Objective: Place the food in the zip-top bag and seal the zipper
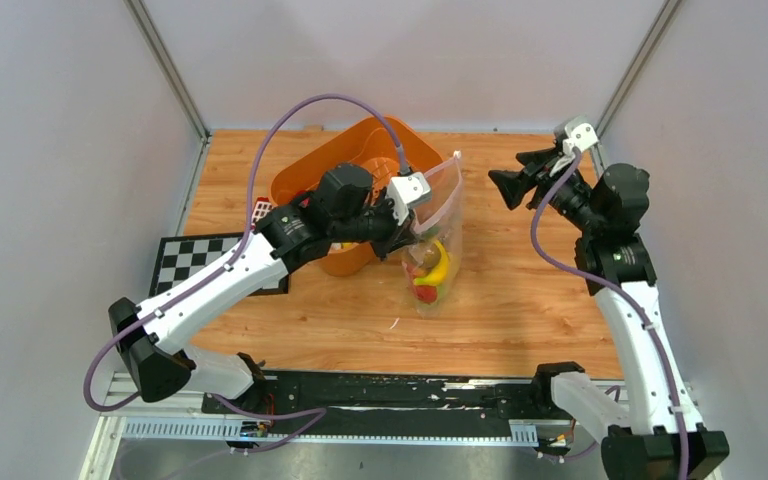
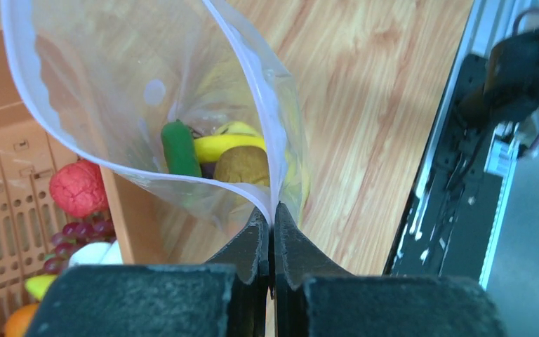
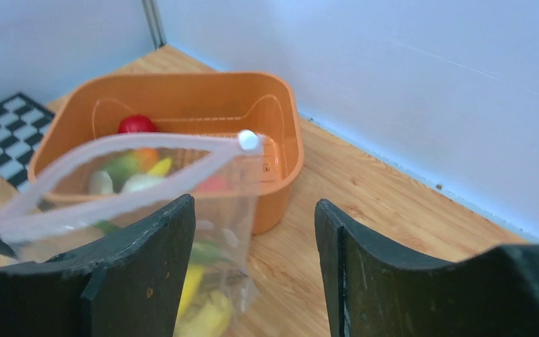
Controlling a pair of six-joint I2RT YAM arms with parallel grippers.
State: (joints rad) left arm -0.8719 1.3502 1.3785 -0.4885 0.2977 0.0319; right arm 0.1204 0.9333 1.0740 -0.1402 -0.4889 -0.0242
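Clearly, the left end effector (image 2: 272,221) was pressed shut on the mouth edge of the zip-top bag (image 1: 438,235), pinching the plastic where the two lips met. It held the bag upright just beside the orange basket (image 1: 305,170), on the basket's side toward the right arm. The bag's mouth gaped wide, and the zipper (image 3: 154,140) ran unsealed along both lips as a pale, faintly pink strip.

Some of the food lay at the bottom of the bag: a yellow banana (image 2: 228,146), a green piece (image 2: 180,149) and a brownish kiwi (image 2: 242,165). More remained inside the basket: a knobbly red fruit (image 2: 78,188), dark grapes (image 2: 77,235) and a white mushroom (image 2: 95,253).

The right end effector (image 3: 253,207) hovered above the worktop (image 1: 520,290), well apart from the basket and beyond the bag. Its fingers stood apart with nothing between them, pointing back toward the bag and basket.
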